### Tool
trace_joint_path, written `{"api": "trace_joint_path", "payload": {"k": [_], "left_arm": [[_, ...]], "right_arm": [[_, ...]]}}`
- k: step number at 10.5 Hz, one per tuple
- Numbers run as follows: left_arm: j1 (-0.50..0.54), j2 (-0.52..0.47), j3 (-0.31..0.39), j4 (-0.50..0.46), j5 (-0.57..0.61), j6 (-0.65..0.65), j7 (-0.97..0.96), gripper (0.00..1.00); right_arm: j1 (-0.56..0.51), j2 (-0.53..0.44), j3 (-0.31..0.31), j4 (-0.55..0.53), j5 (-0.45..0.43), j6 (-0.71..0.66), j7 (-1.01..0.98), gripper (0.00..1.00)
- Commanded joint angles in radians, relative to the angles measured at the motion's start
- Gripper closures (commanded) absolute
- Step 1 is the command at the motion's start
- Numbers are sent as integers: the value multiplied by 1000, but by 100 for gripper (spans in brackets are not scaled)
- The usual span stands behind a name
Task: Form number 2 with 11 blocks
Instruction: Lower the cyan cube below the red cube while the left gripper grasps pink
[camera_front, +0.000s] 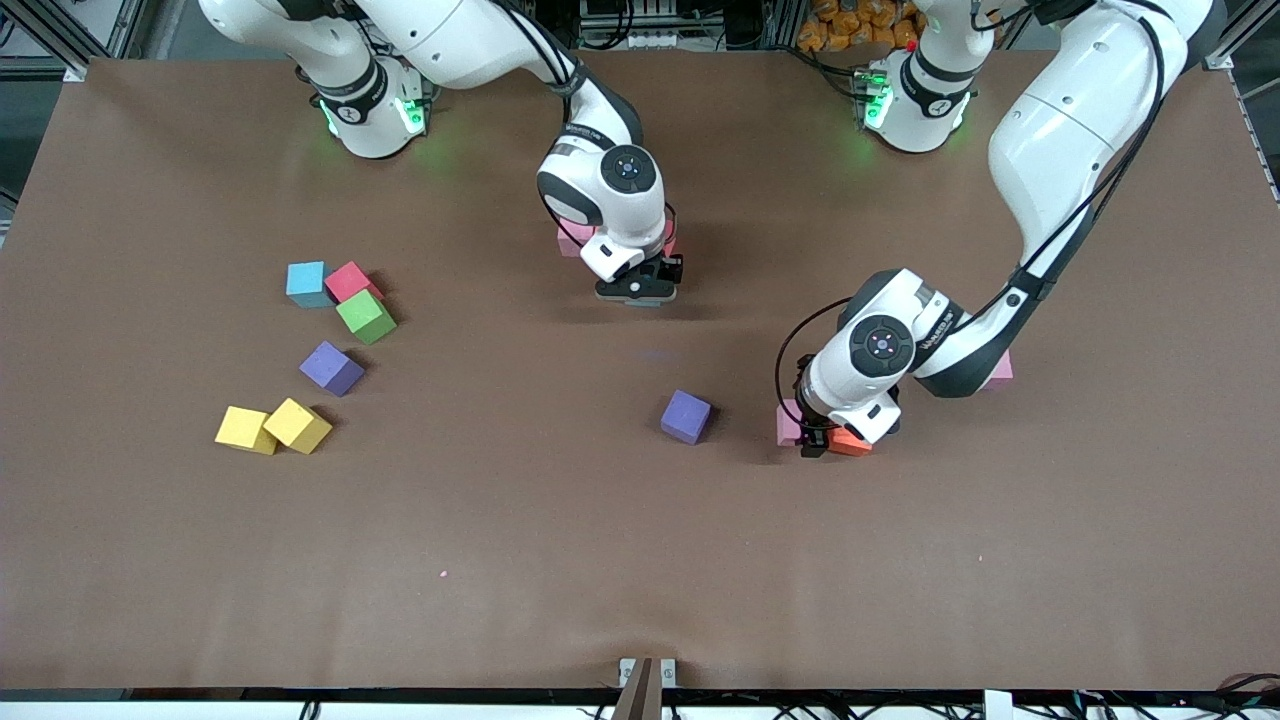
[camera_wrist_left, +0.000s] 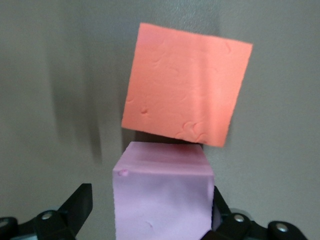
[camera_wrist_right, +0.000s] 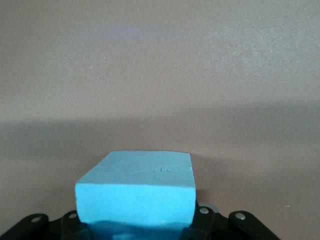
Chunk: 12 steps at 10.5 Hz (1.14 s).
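Right wrist view: my right claw, upper centre of the front frame, clamps a smooth light blue cube. My left claw, jaws wide, straddles a pink cube touching an orange cube.

The right arm's wrist hides part of a light pink foam cube, leaving most of it showing at its nine o'clock. The left arm covers most of another light pink foam cube. The light blue foam cube is cut off at six o'clock in the right wrist view.
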<state>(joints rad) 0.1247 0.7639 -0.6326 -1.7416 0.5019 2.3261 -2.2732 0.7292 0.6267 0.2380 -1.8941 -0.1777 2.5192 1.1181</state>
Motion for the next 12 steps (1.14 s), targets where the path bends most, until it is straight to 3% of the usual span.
{"api": "trace_joint_path", "payload": {"k": [1,3,4,5,6,7,12], "left_arm": [[-8,6,2,11,15,9,-5,0],[-10,6,10,11,14,7,-5,2],[-8,6,10,11,14,9,-5,47],[-8,5,10,13,14,9,-3,76],[-7,2,10,22,14,7,-6,90],[-5,0,11,28,14,7,-8,95],[1,-32,13,30,17,2,3,95]], "right_arm": [[7,-8,12,-33,-11,-2,6,71],[6,-12,23,-42,-11,-3,8,71],[6,-12,24,-42,-11,-3,9,71],[6,-12,24,-42,-11,-3,8,71],[6,-12,24,-42,-11,-3,8,71],[6,-12,29,-42,-11,-3,6,71],[6,-10,38,-51,-11,-3,3,71]]}}
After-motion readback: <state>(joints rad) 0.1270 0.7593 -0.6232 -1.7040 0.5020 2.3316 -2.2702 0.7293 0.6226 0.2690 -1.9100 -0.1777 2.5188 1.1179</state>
